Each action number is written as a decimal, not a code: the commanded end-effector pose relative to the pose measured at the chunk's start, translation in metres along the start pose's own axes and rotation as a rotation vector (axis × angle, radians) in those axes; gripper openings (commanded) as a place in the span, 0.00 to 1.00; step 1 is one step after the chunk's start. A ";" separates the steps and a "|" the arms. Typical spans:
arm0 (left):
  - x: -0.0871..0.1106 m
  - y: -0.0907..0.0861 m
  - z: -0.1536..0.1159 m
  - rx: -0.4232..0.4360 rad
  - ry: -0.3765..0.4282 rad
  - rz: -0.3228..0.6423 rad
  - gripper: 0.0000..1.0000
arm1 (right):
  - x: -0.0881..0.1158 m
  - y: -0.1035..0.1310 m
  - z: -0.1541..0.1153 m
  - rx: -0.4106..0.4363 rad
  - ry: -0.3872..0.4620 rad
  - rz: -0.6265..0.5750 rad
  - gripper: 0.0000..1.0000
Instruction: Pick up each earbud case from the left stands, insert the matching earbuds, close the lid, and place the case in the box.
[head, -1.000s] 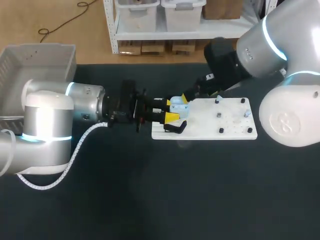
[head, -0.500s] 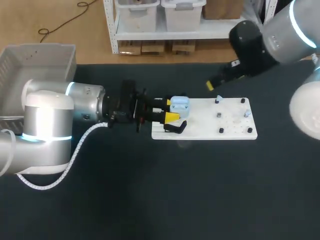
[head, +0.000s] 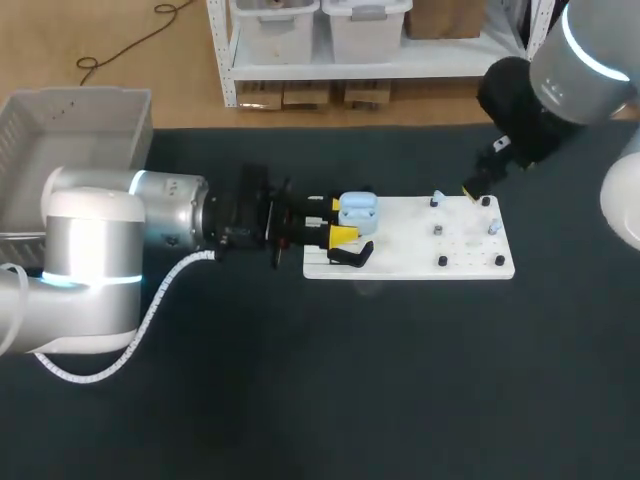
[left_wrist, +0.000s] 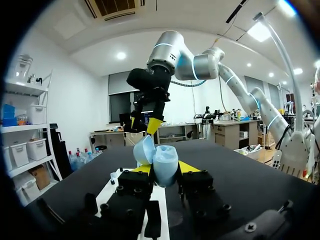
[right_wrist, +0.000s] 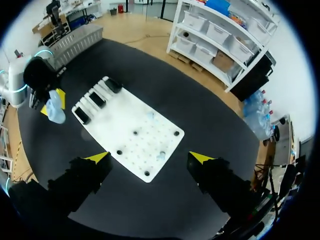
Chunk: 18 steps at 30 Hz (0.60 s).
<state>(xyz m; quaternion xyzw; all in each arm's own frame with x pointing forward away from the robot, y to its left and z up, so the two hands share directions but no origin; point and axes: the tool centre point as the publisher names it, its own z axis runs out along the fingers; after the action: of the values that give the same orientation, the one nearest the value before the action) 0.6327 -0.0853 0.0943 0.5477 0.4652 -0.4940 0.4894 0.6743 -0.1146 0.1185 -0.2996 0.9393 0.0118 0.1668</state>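
My left end effector (head: 338, 221) is gripping the pale blue earbud case (head: 358, 210), one yellow fingertip pressing on each side of it. In my left wrist view the case (left_wrist: 164, 166) is sitting right between the tips of that end effector (left_wrist: 165, 169), with its lid standing open.

My left arm is coming in from nine o'clock. It is holding the case over the nine o'clock end of the white board (head: 420, 262) lying on the dark desk (head: 300, 380). The black stands (head: 350, 255) are lining that end of the board, just beside the case.

Farther along the board, toward three o'clock, black pegs and a few small pale pieces are standing. They are too small for me to tell what they are.

My right end effector (head: 478, 187) is hanging near the board's one o'clock corner, well apart from the case. In my right wrist view its fingers (right_wrist: 150, 158) are spreading wide open, with the board (right_wrist: 130, 135) lying ahead of and below them and the case (right_wrist: 56, 111) showing beyond the board's far end.

The grey box (head: 80, 95) is sitting at ten o'clock, well apart from the case.
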 end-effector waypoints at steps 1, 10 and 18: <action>0.000 -0.002 0.000 -0.007 0.000 0.002 0.00 | 0.001 -0.002 0.011 0.016 0.048 0.005 1.00; 0.000 -0.002 0.000 -0.007 0.000 0.002 0.00 | 0.017 0.004 0.028 0.023 0.181 -0.028 1.00; 0.000 -0.002 0.000 -0.007 0.000 0.002 0.00 | 0.028 0.009 0.045 0.064 0.285 -0.003 0.87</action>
<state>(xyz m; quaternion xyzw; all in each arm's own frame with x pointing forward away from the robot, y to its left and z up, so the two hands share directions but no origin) 0.6322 -0.0856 0.0945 0.5475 0.4660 -0.4933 0.4895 0.6553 -0.1243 0.0715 -0.3002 0.9508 -0.0494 0.0587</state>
